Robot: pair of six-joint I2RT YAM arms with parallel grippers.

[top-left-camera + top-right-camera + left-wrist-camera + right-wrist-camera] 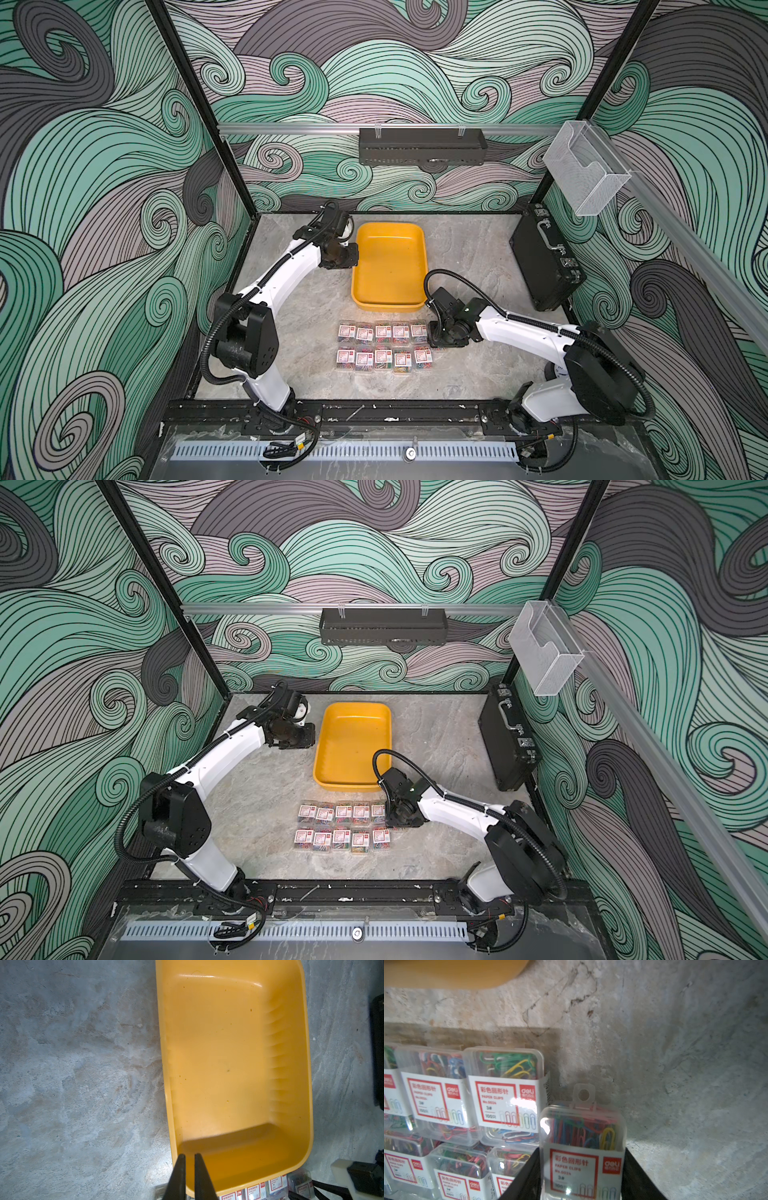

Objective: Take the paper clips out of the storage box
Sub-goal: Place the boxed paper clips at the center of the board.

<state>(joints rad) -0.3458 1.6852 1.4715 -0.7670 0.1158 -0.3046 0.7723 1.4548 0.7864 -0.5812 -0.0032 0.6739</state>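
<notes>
The yellow storage box (388, 266) (353, 746) stands mid-table with nothing inside it (218, 1053). In front of it, several clear boxes of paper clips (382, 347) (343, 827) lie in two rows on the table. My right gripper (446, 336) (582, 1150) is low at the right end of those rows. It is opening around one more paper clip box (583, 1126), with a black finger on each side. Whether that box rests on the table I cannot tell. My left gripper (343, 249) (189, 1155) hangs beside the tray's left rim, shut and holding nothing.
A black briefcase (544, 266) leans against the right wall. A clear bin (586, 174) hangs on the right rail, and a black perforated shelf (422, 145) on the back rail. Bare marble table (299, 332) lies left of the rows.
</notes>
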